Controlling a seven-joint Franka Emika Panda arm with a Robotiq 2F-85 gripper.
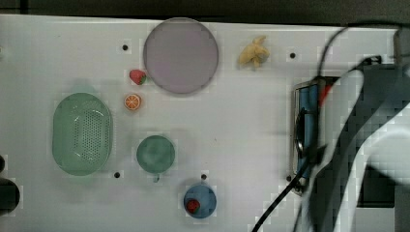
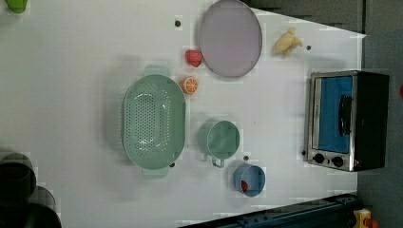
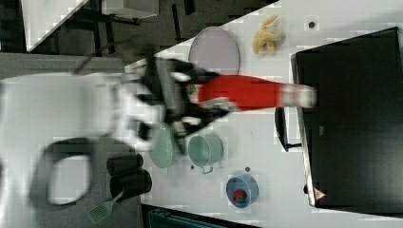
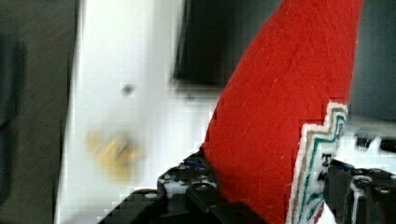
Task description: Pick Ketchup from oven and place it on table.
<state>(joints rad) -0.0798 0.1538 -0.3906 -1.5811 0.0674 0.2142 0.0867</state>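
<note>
gripper [image 3: 202, 105] clamped on ketchup [image 3: 247, 93] base, bottle held above table [image 3: 266, 156], long axis running 9-to-3 in the right view, white cap end at 3 toward oven [image 3: 351, 118].

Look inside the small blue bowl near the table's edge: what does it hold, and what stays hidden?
The blue bowl holds one small red strawberry, lying against its wall. The part of the bowl's floor beneath the berry is covered, so anything there cannot be seen.

Dark grey floor [image 3: 62, 59] beyond the bench edge; second white tabletop [image 3: 47, 19] w/ dark legs behind.
</note>
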